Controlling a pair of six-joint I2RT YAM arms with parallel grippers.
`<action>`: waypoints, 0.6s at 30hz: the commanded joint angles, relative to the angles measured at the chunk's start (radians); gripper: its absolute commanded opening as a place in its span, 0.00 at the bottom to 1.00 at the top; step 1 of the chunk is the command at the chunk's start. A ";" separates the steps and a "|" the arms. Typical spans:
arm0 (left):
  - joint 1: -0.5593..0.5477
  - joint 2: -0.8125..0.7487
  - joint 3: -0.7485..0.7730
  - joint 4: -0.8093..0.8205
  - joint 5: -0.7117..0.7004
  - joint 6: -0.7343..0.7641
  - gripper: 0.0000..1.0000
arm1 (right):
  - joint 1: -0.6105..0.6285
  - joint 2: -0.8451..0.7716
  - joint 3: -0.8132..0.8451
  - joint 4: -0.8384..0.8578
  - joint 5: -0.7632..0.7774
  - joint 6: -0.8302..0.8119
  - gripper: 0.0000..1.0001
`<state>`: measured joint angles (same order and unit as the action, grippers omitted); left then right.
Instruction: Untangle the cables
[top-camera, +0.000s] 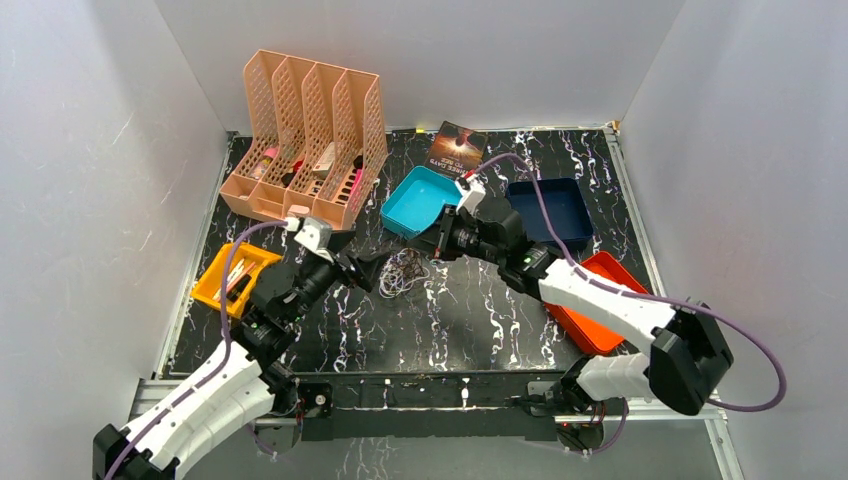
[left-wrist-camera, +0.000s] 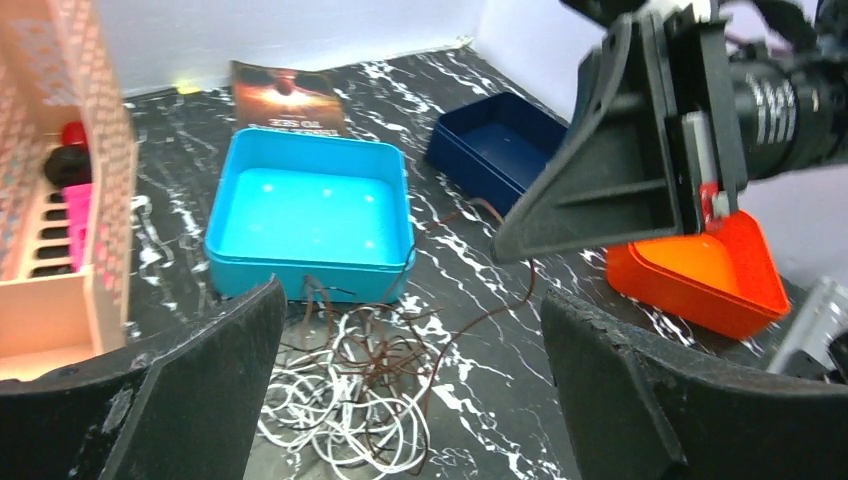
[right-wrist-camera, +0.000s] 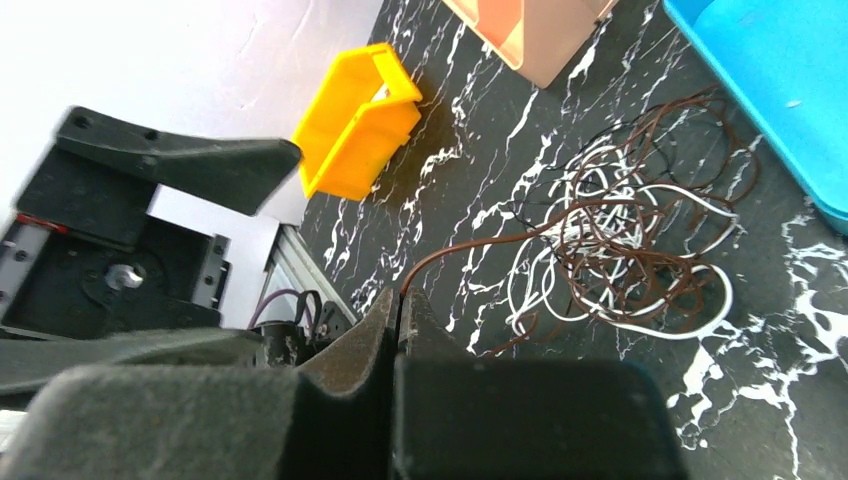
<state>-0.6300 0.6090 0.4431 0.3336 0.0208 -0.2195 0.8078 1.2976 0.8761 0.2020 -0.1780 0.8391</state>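
Brown thin cable (right-wrist-camera: 470, 245) and white thin cable (right-wrist-camera: 690, 328) coiled into one loose tangle (top-camera: 402, 272) at centre of black marbled table (top-camera: 480, 320). Shallow teal plastic tray (top-camera: 420, 200) at 12 o'clock of it.
Right gripper (right-wrist-camera: 400, 300), at 1 o'clock of tangle, clamped on free brown strand.
Left gripper (left-wrist-camera: 410, 295), at 9 o'clock, fingers spread wide, nothing held, high above table.
Judgement: cables light, limp, slightly springy. Loops likely drag along together when one is pulled.
Best hold for left: outer white loop, clear of brown crossings, as anchor while brown draws out.
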 joint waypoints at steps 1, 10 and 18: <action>0.000 0.040 -0.048 0.202 0.169 0.022 0.98 | 0.002 -0.100 0.062 -0.100 0.105 -0.022 0.00; -0.032 0.208 -0.067 0.429 0.254 0.036 0.98 | 0.002 -0.189 0.026 -0.098 0.286 0.158 0.00; -0.096 0.364 -0.054 0.529 0.254 0.120 0.98 | 0.002 -0.176 0.035 -0.070 0.291 0.199 0.00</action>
<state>-0.6937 0.9283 0.3798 0.7403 0.2638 -0.1783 0.8082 1.1263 0.8829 0.0769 0.0921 0.9997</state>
